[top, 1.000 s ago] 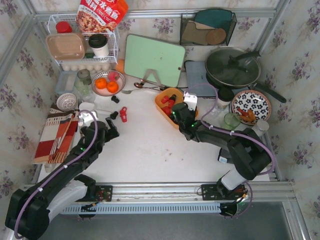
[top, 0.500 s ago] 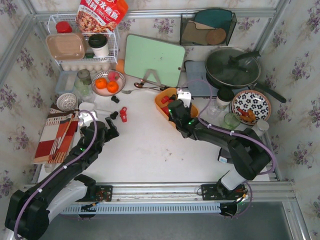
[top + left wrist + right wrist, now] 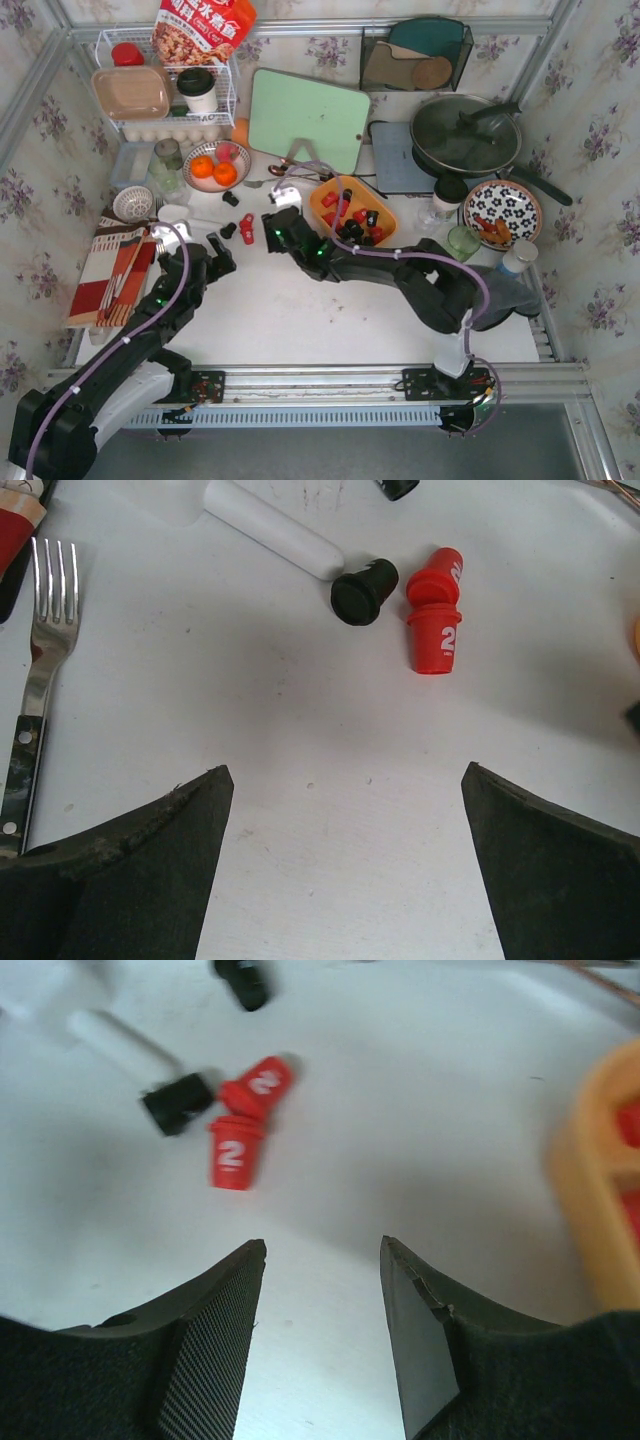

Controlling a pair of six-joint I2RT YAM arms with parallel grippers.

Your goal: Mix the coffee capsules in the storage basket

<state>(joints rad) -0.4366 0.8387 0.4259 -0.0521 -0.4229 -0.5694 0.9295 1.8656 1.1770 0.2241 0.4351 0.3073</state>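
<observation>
Right gripper [image 3: 271, 230] has swung left, out of storage basket [image 3: 317, 207] — coffee capsules [image 3: 331, 199] inside, some loose on table [image 3: 330, 300]. Left wrist: left gripper [image 3: 342, 780] wide, empty. Right wrist: jaws moderately parted, empty — red pair [image 3: 232, 1155] just ahead.

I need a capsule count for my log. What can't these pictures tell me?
- Top view: the coffee capsules in the storage basket are too small and crowded to count.
- Right wrist view: the basket is cut off by the right edge, and everything is blurred.
- Left wrist view: one black capsule is cut off by the top edge.
</observation>
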